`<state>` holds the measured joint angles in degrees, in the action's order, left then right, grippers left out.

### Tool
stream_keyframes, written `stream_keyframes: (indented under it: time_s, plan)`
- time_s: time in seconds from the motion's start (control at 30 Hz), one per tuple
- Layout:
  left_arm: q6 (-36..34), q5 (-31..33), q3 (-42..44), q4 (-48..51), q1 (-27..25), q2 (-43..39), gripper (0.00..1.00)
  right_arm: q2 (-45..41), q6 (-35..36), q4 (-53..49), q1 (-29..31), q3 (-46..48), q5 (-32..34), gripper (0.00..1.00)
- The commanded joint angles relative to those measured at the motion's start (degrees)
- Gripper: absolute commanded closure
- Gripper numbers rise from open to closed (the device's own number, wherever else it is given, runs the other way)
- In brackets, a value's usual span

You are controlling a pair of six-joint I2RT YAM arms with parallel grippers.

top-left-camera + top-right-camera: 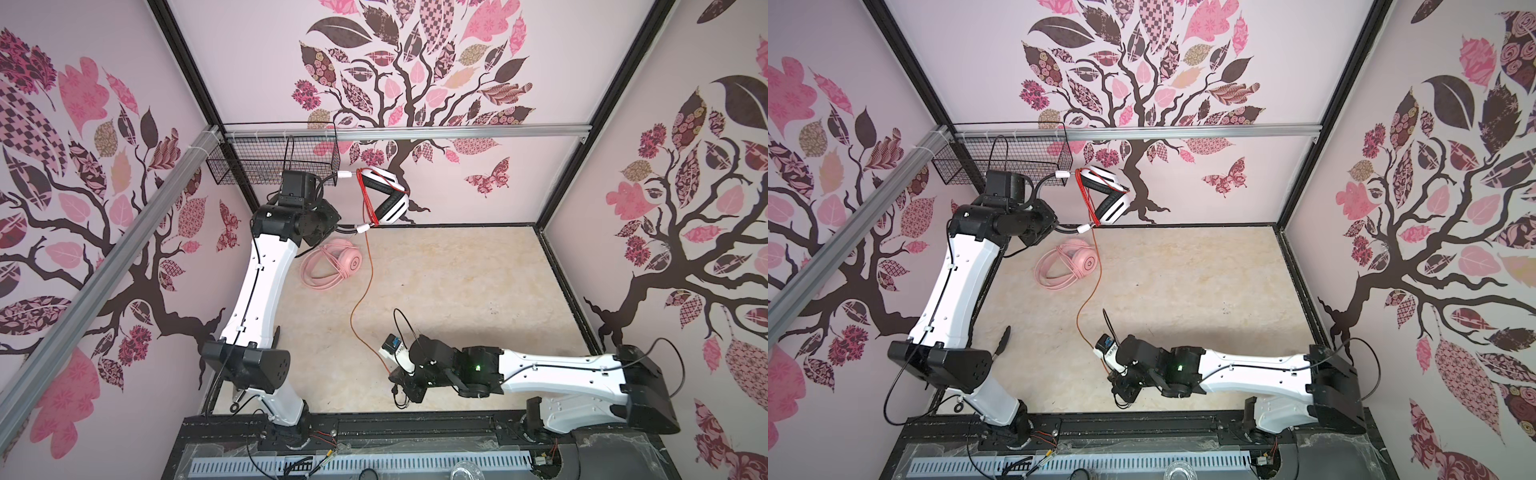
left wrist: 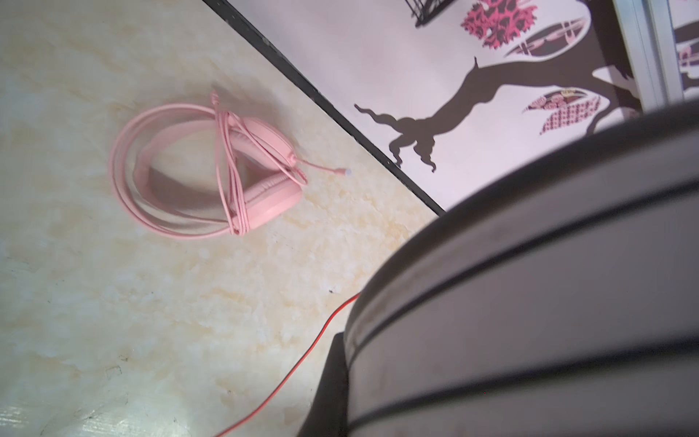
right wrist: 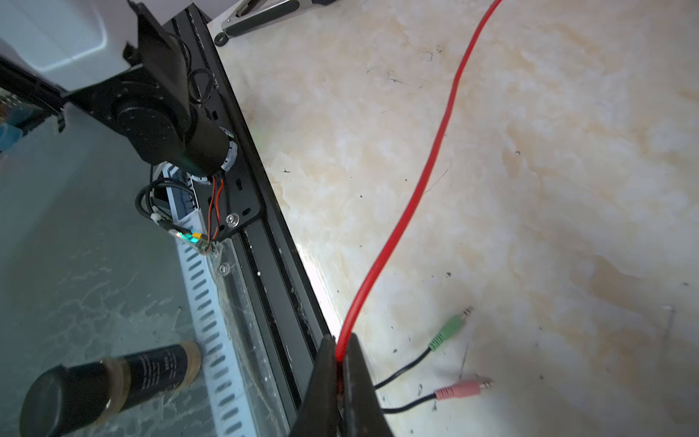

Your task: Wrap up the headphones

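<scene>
step in hand: the orange-red cable [image 1: 356, 299] is being wound round the white headset [image 1: 388, 199]; several turns are seen across it, and a long slack run is left to be wound
left gripper [image 1: 332, 214]: clenched on the white headset, which is held up clear of the table [image 1: 457, 291], near the back wall and just beside the wire basket [image 1: 274, 164]
right gripper [image 3: 341, 363]: closed on the orange-red cable low over the near edge of the table, close to its plug end; the green plug [image 3: 448, 330] and the pink plug [image 3: 463, 389] hang in the air just past the fingers
pink headset [image 1: 332, 266]: laid flat on the table below the raised one, its own pink cable already bound round it; judged done
next move: the gripped end would have to be carried up and round the white headset with the slack kept taut, so that no turn is dropped; the short tail with the plugs would then need to be tucked in
hidden or unclear: the jaws of the left gripper are not made out in either top view, and in the left wrist view only a blurred striped band is shown; the right fingertips are cut off by the frame edge in the right wrist view and covered by the wrist in both top views
</scene>
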<state>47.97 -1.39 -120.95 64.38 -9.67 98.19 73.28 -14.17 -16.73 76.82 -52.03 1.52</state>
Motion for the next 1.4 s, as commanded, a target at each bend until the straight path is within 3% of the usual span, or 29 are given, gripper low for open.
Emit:
stream_keyframes:
  time_s: [0.0,0.13,0.33,0.57,0.73,0.87,0.97,1.03,1.1,1.17,1.2,1.23,1.27,1.33,1.37]
  plan:
    - [-1.51,8.74,-6.35,-2.27,0.14,1.37,1.00,-4.10,0.70,-14.12,5.28,-5.38,11.96,1.00]
    - [-4.95,20.27,-6.95,-1.45,0.27,3.05,1.00,-5.60,-0.71,-24.17,11.44,-12.41,20.45,1.00]
    - [-8.50,32.25,-4.88,-2.27,0.20,2.60,1.00,-5.56,-4.22,-37.43,18.08,-22.17,33.95,1.00]
    - [-10.97,45.13,-1.34,-3.59,-0.50,1.96,1.00,-5.45,-7.39,-49.16,21.88,-33.10,45.42,1.00]
    - [-16.43,59.83,-0.84,-4.17,-5.78,2.35,1.00,-5.48,-6.99,-53.70,22.16,-40.74,56.16,1.00]
    - [-24.34,71.88,2.35,-8.13,-10.72,0.98,1.00,-7.34,-1.87,-49.57,22.08,-44.62,66.44,1.00]
    - [-29.17,74.58,5.02,-10.89,-12.20,-0.86,1.00,-8.53,4.45,-43.92,22.03,-46.03,73.78,1.00]
    - [-28.46,75.36,4.60,-8.04,-12.28,-1.13,1.00,-10.35,13.44,-34.91,21.90,-44.31,78.43,1.00]
    - [-27.83,74.91,5.13,-5.70,-12.52,-1.92,1.00,-13.83,28.56,-17.02,21.64,-38.93,82.02,1.00]
    - [-25.82,72.46,5.82,-1.57,-13.05,-2.91,1.00,-19.34,59.72,21.14,20.62,-27.29,82.60,1.00]
    - [-24.81,71.01,6.23,-0.02,-13.22,-3.42,1.00,-20.42,71.04,37.53,20.53,-23.96,82.26,1.00]
    - [-23.68,68.81,6.86,1.77,-13.42,-4.23,1.00,-20.77,75.96,43.92,19.53,-23.52,81.76,1.00]
    - [-23.11,65.93,7.77,2.83,-13.68,-4.99,1.00,-20.60,71.83,39.32,17.44,-25.63,81.16,1.00]
    - [-24.15,59.95,12.04,2.37,-15.14,-7.48,1.00,-19.16,51.35,11.68,12.74,-34.47,77.57,1.00]
    - [-24.69,58.52,13.97,1.86,-16.32,-8.61,1.00,-18.48,47.86,6.93,10.08,-36.21,74.33,1.00]
